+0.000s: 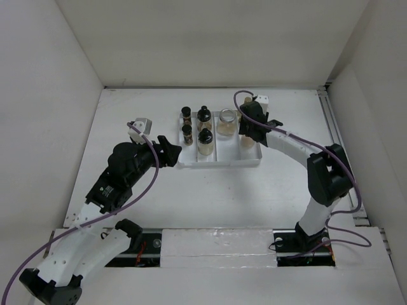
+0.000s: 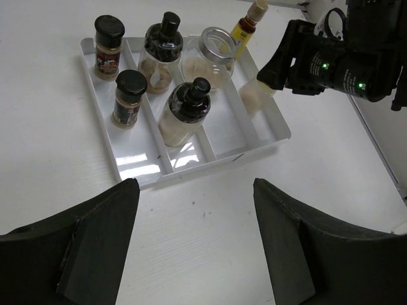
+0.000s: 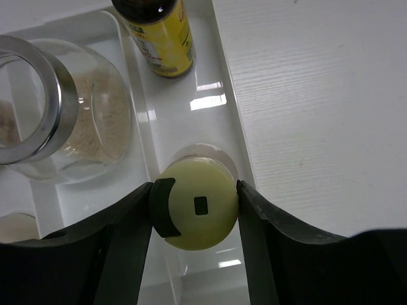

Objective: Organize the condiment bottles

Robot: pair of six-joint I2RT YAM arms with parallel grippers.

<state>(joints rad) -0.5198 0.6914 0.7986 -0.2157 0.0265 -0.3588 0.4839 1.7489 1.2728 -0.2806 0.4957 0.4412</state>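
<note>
On my right wrist feed, the right gripper [image 3: 196,190] is pinching the cream squeeze bottle [image 3: 194,219]. One dark finger presses each side of its rounded pale cap. The bottle stands in the rightmost lane of the white divided tray [image 3: 227,121], close against the outer wall, and I cannot tell whether its base rests on the tray floor. Further along the same lane stands the yellow-labelled amber bottle [image 3: 159,32]. One lane over, the clear jar [image 3: 95,121] with its silver rim holds a pale granular fill.

On my left wrist feed, the left gripper [image 2: 194,235] is spread wide, with only bare table [image 2: 210,254] between its two fingers. It sits short of the tray's near edge, touching nothing.

From that view I can see the rest of the tray. The two slim spice bottles [image 2: 109,47] are in the leftmost lane, one behind the other. The two round black-capped jars [image 2: 184,111] are lined up in the second lane. The clear jar is at the far end of the third lane.

From overhead, the left arm ends just beside the tray's left near corner. The right arm reaches in over the tray's right side, and the tray itself lies towards the far middle of the table.
</note>
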